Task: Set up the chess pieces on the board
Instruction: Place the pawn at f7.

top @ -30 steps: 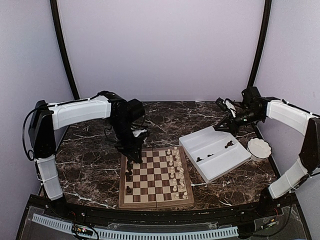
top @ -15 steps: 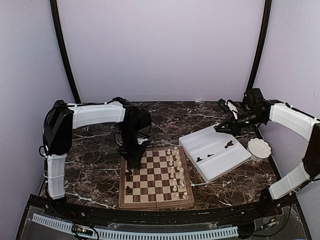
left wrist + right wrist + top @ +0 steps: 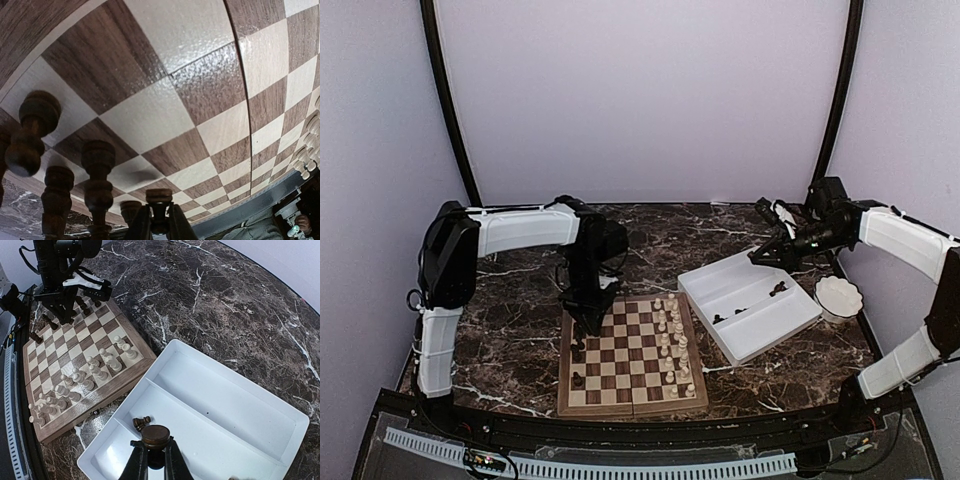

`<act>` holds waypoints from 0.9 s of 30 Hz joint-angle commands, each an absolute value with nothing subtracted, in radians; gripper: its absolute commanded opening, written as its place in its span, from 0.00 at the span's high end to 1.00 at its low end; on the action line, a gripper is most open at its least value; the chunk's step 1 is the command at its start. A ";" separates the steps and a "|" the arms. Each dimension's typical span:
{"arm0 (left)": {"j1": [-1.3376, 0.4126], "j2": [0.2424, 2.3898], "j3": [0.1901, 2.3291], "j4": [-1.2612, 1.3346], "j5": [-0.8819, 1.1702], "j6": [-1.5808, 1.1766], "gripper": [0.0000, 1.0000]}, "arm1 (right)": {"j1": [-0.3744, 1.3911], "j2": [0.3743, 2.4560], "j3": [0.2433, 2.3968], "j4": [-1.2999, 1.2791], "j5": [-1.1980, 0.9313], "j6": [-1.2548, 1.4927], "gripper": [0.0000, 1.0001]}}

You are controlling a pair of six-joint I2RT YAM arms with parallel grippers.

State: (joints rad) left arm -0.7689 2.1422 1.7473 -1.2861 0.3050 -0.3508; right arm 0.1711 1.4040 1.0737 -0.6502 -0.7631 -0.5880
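A square wooden board [image 3: 632, 372] lies near the front edge of a dark marble table [image 3: 500, 320] veined in white. The board has a brown frame and glossy, faintly grained checks of dark brown and pale tan.

The left gripper [image 3: 588, 322] hangs low over the board's far left corner. Its fingers are pinched narrow on a flat-topped piece [image 3: 159, 197] of turned dark wood. Whether that piece touches the board cannot be told. Other dark pieces [image 3: 97, 175], lathe-turned with round knobs and collars, stand upright just beside it along the board's left edge. Cream pieces [image 3: 670, 340] stand in two rows along the right edge. A band of open checks runs between the two sets.

Just right of the board, at an angle, lies a smooth white rectangular tray [image 3: 765, 335] with low walls and dividers. A strip of marble shows between the tray and the board's frame. The right gripper [image 3: 760, 257] hovers above the tray, well apart from the left arm. Its fingers are closed narrow on a round-topped piece [image 3: 155, 436] of the same dark wood. A few more dark pieces lie in the tray's compartments, one just beside the held piece. A small white bowl [image 3: 838, 297] with a fluted rim sits near the tray's right end, close to the table's right edge
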 commanded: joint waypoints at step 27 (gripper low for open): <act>-0.844 2.131 1.790 -1.282 0.286 -0.290 1.00 | 0.175 1.379 1.069 -0.638 -0.778 -0.578 0.94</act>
